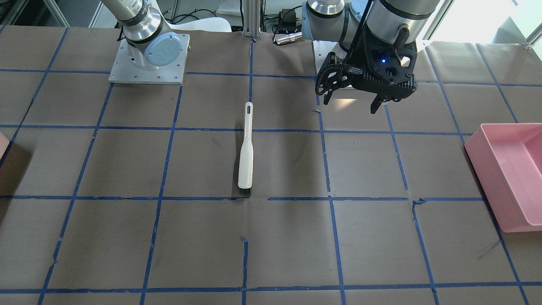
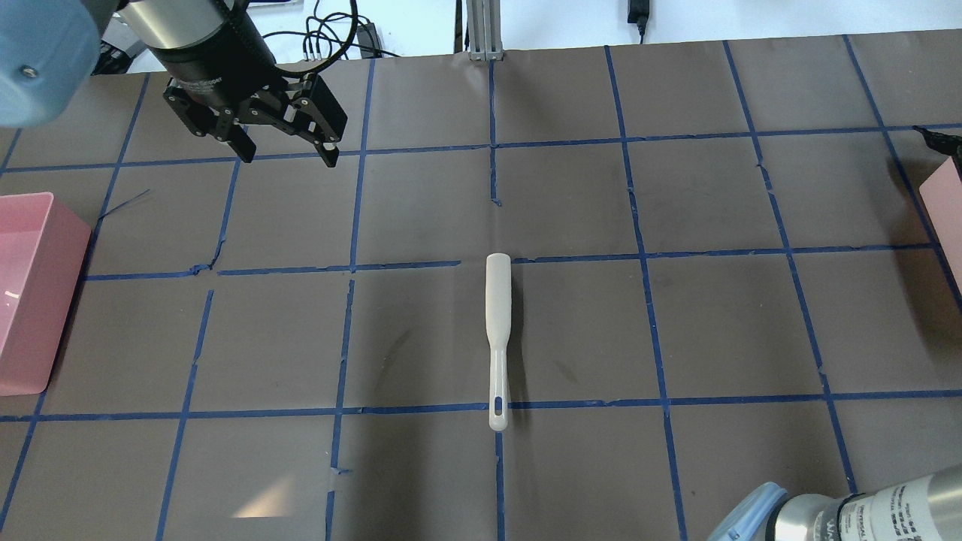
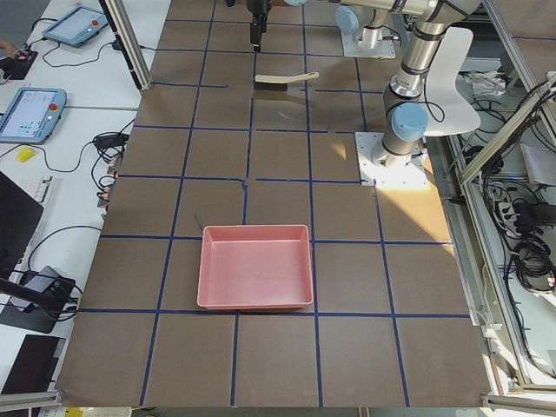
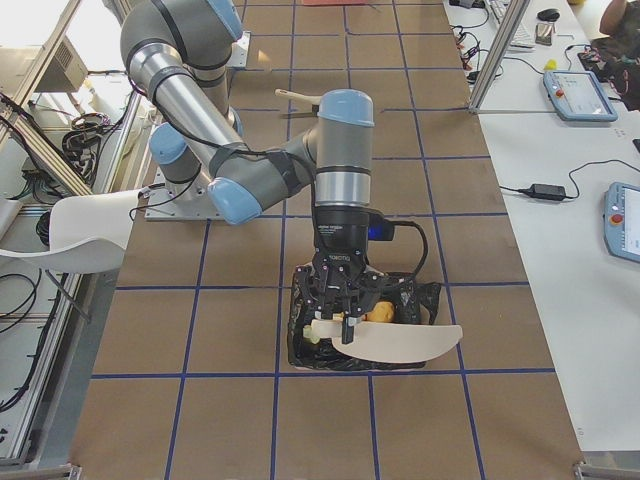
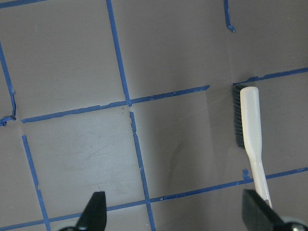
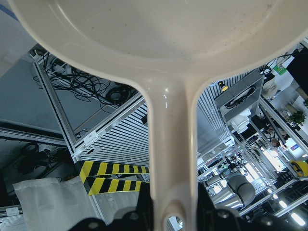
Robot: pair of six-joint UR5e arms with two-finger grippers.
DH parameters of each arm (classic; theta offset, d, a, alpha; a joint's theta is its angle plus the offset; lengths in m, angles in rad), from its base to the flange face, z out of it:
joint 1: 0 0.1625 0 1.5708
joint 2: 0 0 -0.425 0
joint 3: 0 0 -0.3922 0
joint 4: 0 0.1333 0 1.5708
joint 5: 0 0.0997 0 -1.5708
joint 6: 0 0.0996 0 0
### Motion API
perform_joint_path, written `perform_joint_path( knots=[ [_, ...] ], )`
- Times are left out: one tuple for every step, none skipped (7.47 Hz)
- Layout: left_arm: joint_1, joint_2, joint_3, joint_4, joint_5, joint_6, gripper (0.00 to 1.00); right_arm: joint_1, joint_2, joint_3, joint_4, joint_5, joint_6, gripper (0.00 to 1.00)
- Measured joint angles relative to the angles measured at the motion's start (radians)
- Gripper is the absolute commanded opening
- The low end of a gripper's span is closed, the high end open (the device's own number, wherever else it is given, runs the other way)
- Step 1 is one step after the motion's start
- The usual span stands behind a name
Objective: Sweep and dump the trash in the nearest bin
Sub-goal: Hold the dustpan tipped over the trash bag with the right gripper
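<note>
Dustpan (image 4: 400,344) in right pincer (image 4: 346,322), wrist tilted

Large pink tub (image 3: 254,304) on blue-gridded table (image 3: 278,365) — tablets (image 3: 30,113) alongside

Overhead and front-facing views face each other, sharing the brush (image 2: 497,330).

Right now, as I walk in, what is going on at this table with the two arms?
The right gripper holds a cream plastic dustpan by its handle over a black-lined bin at the table's right end. Orange and yellowish lumps show just behind the pan; I cannot tell whether they lie on it or in the bin. The left gripper hangs open above the table, away from the white long-handled brush lying in the middle.
</note>
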Motion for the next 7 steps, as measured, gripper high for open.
perform_joint_path(
  knots=[
    [-0.001, 0.001, -0.001, 0.0, 0.0, 0.0, 1.0, 0.0, 0.0, 0.014, -0.015, 0.038, -0.093, 0.08],
    [-0.001, 0.001, -0.001, 0.0, 0.0, 0.0, 1.0, 0.001, -0.006, 0.025, -0.024, 0.068, -0.161, 0.08],
    [-0.001, 0.001, -0.001, -0.001, 0.0, 0.0, 1.0, 0.001, -0.018, 0.036, -0.028, 0.09, -0.203, 0.08],
    [-0.002, 0.0, -0.001, -0.001, 0.001, 0.0, 1.0, 0.001, -0.028, 0.047, -0.035, 0.109, -0.226, 0.07],
    [-0.002, 0.001, -0.001, -0.001, 0.001, 0.0, 1.0, 0.001, -0.039, 0.05, -0.047, 0.119, -0.229, 0.07],
    [-0.002, 0.002, -0.003, -0.001, 0.001, 0.0, 1.0, 0.003, -0.047, 0.049, -0.04, 0.124, -0.205, 0.05],
    [-0.002, 0.003, -0.006, -0.002, 0.001, 0.0, 1.0, 0.005, -0.058, 0.047, 0.001, 0.128, -0.17, 0.05]
  ],
)
